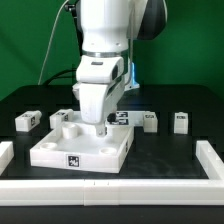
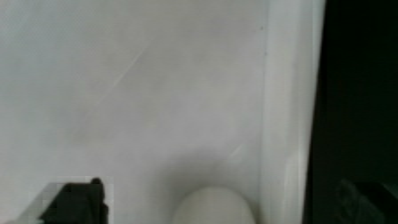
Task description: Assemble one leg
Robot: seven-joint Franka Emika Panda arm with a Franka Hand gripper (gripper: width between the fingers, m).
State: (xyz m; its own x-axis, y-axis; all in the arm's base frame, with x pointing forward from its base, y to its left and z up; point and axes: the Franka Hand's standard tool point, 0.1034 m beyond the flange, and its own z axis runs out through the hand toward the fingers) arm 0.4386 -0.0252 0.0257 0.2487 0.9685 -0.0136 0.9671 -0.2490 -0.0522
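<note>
Exterior view: the Panda arm reaches straight down over the large white square panel, which lies flat on the black desk toward the exterior view's left. The end effector sits low, at or just above the panel's top face near its far edge. Its fingers are spread, not pressed together or pinching a part.

Four small tagged blocks read as legs, in a loose row behind the panel. The far-left leg is apart from the panel. The second leg is just beyond the panel's far corner. The third leg and the far-right leg are on the exterior view's right, well clear of the arm. All appear to rest on the desk. A tagged flat piece behind the end effector is probably the marker board. A white rail borders the desk in front.

The wrist view adds little: a pale blurred surface fills most of it, with a rounded pale shape and a dark tag-like patch at one edge, neither identifiable.

By my reading the task is early. No leg visibly stands in a panel corner, so picking up a leg, seating it and fastening it all seem to remain.
</note>
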